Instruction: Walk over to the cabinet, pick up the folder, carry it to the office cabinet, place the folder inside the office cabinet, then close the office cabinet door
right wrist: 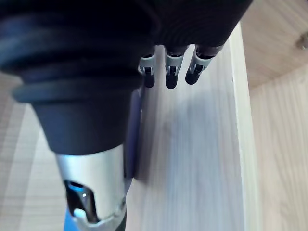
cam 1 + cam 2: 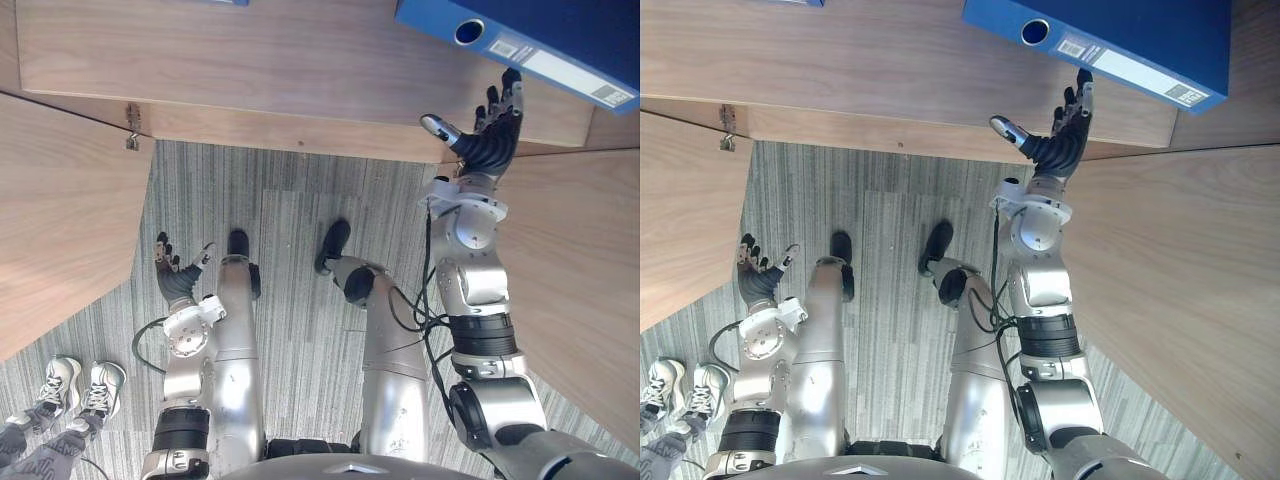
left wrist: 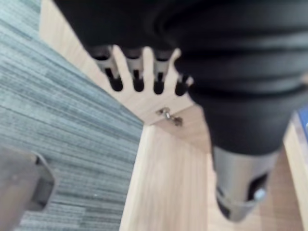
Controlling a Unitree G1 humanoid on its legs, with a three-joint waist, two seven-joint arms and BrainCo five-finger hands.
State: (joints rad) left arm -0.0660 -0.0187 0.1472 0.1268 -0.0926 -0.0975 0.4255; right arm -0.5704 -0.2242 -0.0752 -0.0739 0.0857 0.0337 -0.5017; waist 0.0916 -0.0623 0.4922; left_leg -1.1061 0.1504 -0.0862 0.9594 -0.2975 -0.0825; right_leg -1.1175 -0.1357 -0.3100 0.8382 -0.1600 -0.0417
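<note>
Scanning from the left, what do we see? (desk)
We see a person's shoes [image 2: 75,385], an open cabinet door [image 2: 60,230], then the left hand [image 2: 178,283] low over the carpet [image 2: 290,230], fingers loose and empty. (field)
And the folder [image 2: 560,30]? (desk)
Blue, with a round spine hole and white labels, it lies on the shelf [image 2: 300,60], upper right. The right hand [image 2: 488,148] reaches up, fingers straight, tips just below it; whether they touch, we cannot tell. Our left wrist view adds the door hinge [image 3: 168,115]; the right wrist view, a blue sliver beside the hand. (field)
</note>
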